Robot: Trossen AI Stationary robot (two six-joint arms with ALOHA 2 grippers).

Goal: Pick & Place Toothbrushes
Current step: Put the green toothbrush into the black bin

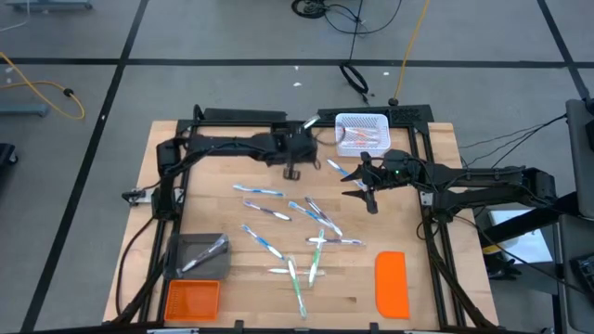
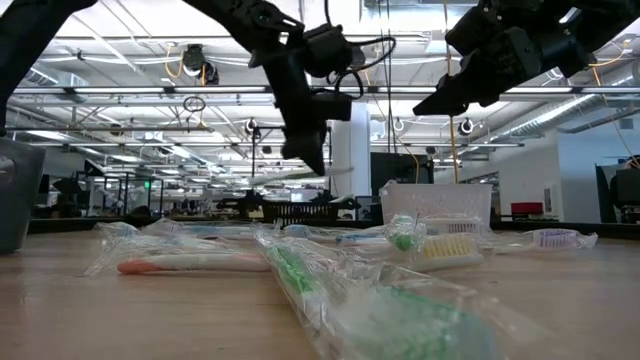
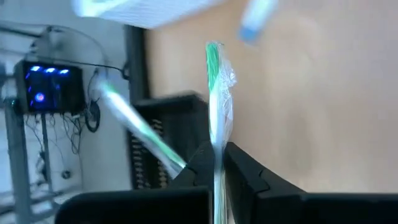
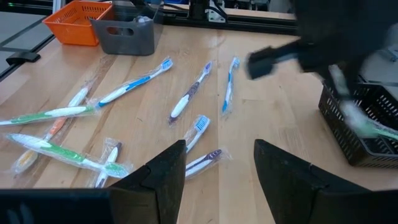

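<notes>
Several wrapped toothbrushes (image 1: 295,215) lie scattered flat on the wooden table (image 1: 436,148), also in the right wrist view (image 4: 134,84). My left gripper (image 3: 216,157) hangs above the table's far middle (image 1: 297,156), shut on a wrapped green-and-white toothbrush (image 3: 214,93). A second pale green stick (image 3: 140,127) shows blurred beside it; I cannot tell whether it is held. My right gripper (image 1: 365,188) waits open to the right of it, above the table, with nothing between its fingers (image 4: 217,155). My left gripper pinches the green-and-white toothbrush's handle (image 3: 217,149) between its two fingers, which lie across it. The fingers slant downward from above. The head end (image 3: 213,53) juts out beyond the fingers, and the brush is lifted clear of the table.
A white basket (image 1: 360,133) with toothbrushes in it stands at the far edge. A dark mesh basket (image 4: 360,134) sits below my left gripper. A grey bin (image 1: 200,255) and an orange basket (image 1: 192,299) stand near left; an orange lid (image 1: 392,283) lies near right.
</notes>
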